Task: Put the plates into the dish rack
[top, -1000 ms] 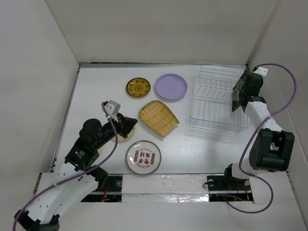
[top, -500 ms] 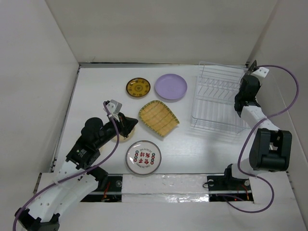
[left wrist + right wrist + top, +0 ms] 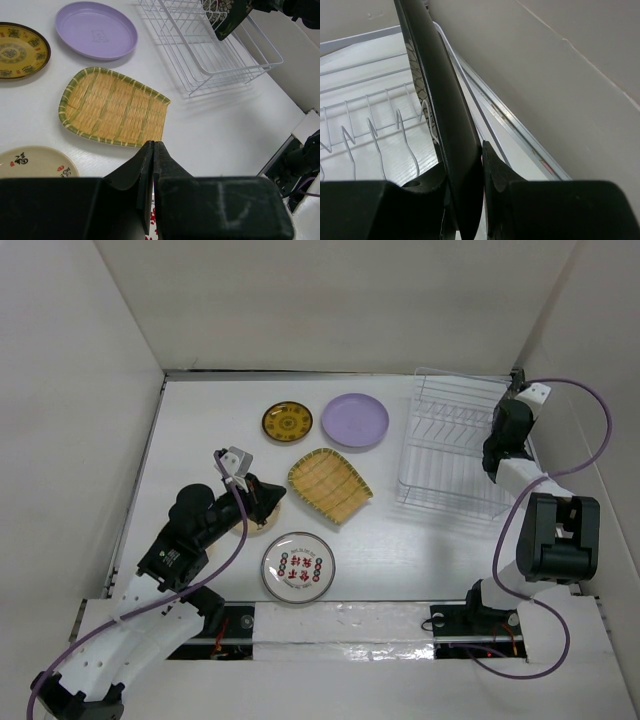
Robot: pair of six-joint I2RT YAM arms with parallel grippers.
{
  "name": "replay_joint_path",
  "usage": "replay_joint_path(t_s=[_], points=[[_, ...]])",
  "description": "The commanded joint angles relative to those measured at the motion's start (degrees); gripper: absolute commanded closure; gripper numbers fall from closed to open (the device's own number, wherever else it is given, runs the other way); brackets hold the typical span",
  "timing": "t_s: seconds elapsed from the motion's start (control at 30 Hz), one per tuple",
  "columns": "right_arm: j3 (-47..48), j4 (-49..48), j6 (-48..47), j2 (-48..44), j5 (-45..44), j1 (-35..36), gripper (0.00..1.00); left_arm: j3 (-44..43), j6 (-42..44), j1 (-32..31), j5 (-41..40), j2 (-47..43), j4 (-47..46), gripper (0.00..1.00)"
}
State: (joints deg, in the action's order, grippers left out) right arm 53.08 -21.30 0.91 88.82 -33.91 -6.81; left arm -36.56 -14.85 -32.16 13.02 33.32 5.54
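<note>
The white wire dish rack (image 3: 450,445) stands at the right. My right gripper (image 3: 495,450) is shut on a dark-backed plate with a speckled face (image 3: 435,100), held on edge among the tines (image 3: 370,120) at the rack's right end. That plate also shows in the left wrist view (image 3: 227,17). On the table lie the lavender plate (image 3: 355,420), the brown-and-yellow plate (image 3: 287,421), the yellow ribbed plate (image 3: 330,485) and the white plate with red characters (image 3: 298,568). My left gripper (image 3: 275,495) is shut and empty above a cream plate (image 3: 258,524).
White walls enclose the table on three sides. The right wall runs close beside the rack (image 3: 560,75). The arm bases sit at the near edge (image 3: 350,625). The cables (image 3: 590,430) loop beside the right arm.
My right arm has turned the plate a little and shifted it slightly, without lowering it, at the rack's right end. The left arm has not moved.
</note>
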Motion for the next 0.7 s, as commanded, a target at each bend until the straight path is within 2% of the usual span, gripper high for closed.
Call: replay_joint_path(t_s=[0.0,0.03,0.1,0.13,0.23,0.33,0.5,0.6,0.67], points=[[1.24,-6.39,5.15,-2.68,-0.54,-0.57,1.00,-1.41,-0.09,-0.27,-0.27,0.08,-2.90,1.00],[1.50,-5.69,6.38,-2.68,0.24,-1.62,0.86,-1.41,-0.26,-0.27,-0.36,0.08,-2.82,1.00],[2.72,-2.98,10.15,-3.47,3.48,-3.90,0.67,-1.24,-0.53,-0.27,-0.62,-0.01,-2.64,1.00],[3.17,-2.09,11.39,-4.00,5.59,-4.78,0.52,-1.32,-0.53,-0.27,-0.97,-0.01,-2.73,1.00],[7.37,3.44,14.56,-5.93,11.49,-6.29,0.33,-1.50,-0.62,-0.27,-1.41,0.43,-3.17,1.00],[13.16,11.26,16.14,-6.72,15.27,-6.29,0.26,-2.29,-0.53,-0.27,-2.20,1.66,-3.17,1.00],[12.58,13.65,19.04,-12.25,18.17,-4.19,0.23,-4.31,-0.18,-0.27,-4.22,2.97,-2.99,1.00],[10.12,12.60,20.53,-16.65,21.58,0.29,0.27,-5.89,0.70,-0.27,-6.42,3.68,-3.17,1.00],[10.02,12.60,20.98,-17.71,24.84,3.80,0.33,-6.68,1.40,-0.27,-8.61,3.86,-3.43,1.00]])
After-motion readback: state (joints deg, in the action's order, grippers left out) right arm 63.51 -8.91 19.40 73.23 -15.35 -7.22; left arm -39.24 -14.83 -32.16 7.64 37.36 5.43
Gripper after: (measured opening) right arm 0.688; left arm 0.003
